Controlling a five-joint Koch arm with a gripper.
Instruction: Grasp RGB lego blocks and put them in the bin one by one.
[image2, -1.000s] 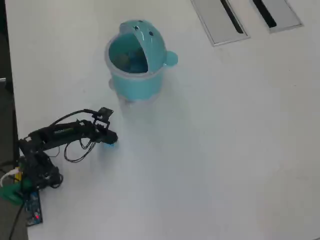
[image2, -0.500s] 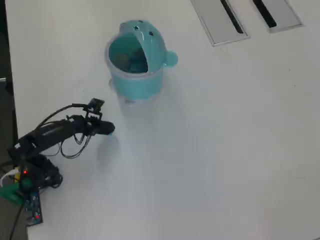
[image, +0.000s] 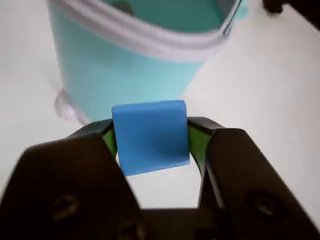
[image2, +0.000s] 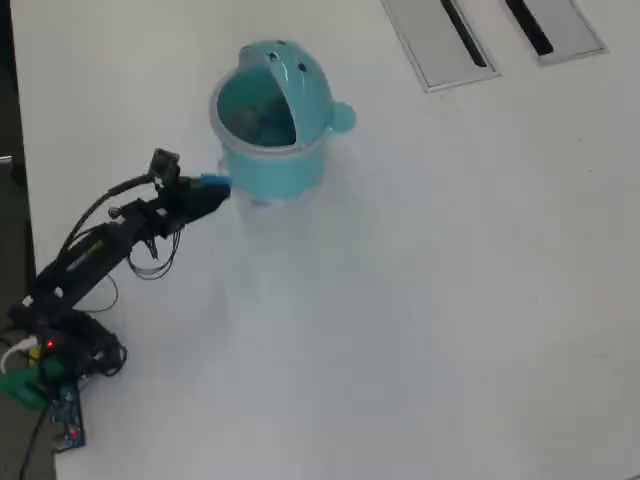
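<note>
Swinging up from low on the table a second ago, the arm has carried its gripper (image2: 212, 184) toward the bin (image2: 275, 170), and it now sits just beside the bin's outer wall in the overhead view. From the wrist view the jaws are clamped on the blue block (image: 150, 136), one black jaw on each side with green pads pressed to its faces, so the hold looks square and firm. In that same view the turquoise wall of the bin fills the background, its pale rim band above the block, which tells me the block is short of the opening and lower than the rim.

As for progress, the bin's domed lid (image2: 298, 70) is tipped back and the mouth is open. Looking down into it I can make out darker patches on the floor, possibly blocks already dropped, though the picture is too soft to be sure. No other block shows anywhere on the white table (image2: 450, 300) in the overhead view, so my guess is that this blue one is the last, or close to it.

What seems left is to lift the block above the rim, bring it over the opening and let go.
</note>
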